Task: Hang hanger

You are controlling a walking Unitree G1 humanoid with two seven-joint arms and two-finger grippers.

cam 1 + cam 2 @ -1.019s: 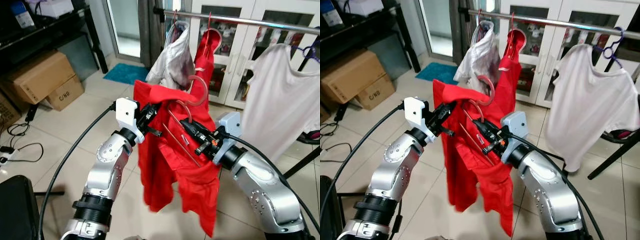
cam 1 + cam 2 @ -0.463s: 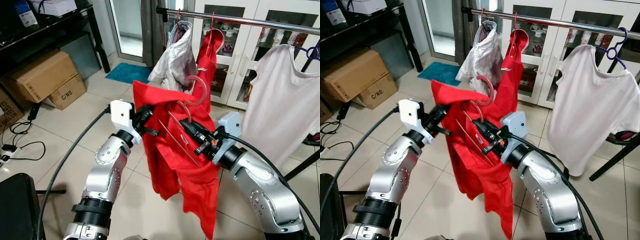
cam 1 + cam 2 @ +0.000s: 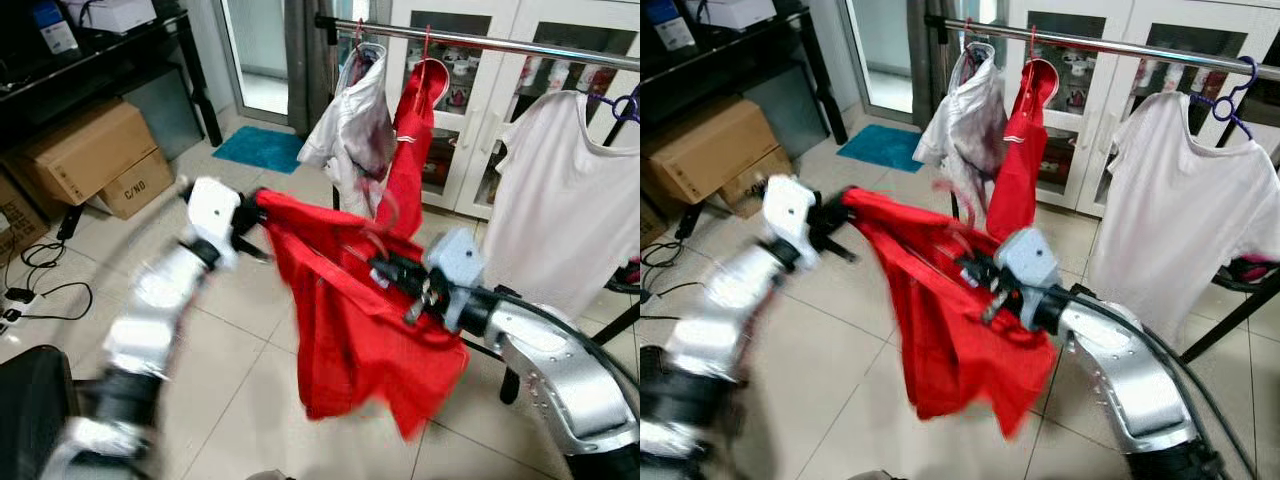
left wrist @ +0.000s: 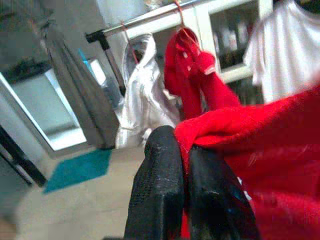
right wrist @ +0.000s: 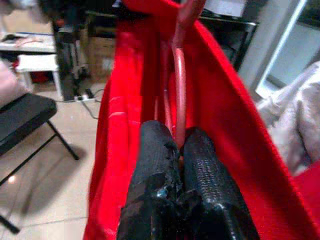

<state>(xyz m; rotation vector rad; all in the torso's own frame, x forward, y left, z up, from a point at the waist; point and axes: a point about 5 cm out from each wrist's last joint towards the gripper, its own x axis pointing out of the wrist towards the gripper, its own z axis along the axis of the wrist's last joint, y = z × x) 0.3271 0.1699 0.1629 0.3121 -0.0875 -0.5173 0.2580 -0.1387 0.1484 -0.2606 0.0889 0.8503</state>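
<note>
Right end effector (image 5: 177, 150): the two black fingers are pressed together on the thin red hanger (image 5: 179, 95); it sits at the right of the scene, in front of the robot.
Left end effector (image 4: 182, 165): the fingers are closed on a fold of the red garment (image 3: 365, 320), at its upper left corner; this arm is blurred in the head views.
Red hanger: it lies inside the red garment, its rod running up from the right fingers; it is below the rail and apart from it, so it is not hung.
Red garment: it is stretched between the two end effectors, and the lower part hangs free above the tiled floor (image 3: 240, 370).
Rail (image 3: 480, 40): a metal bar far across the top of the scene, in front of white cabinets with glass doors.
On the rail: a pale grey-white garment (image 3: 350, 125) at the left, a second red garment (image 3: 410, 150) just beside it, a white T-shirt (image 3: 560, 190) on a purple hanger at the right.
Far left: cardboard boxes (image 3: 85, 155) on the floor, and a teal mat (image 3: 258, 148) near a doorway.
</note>
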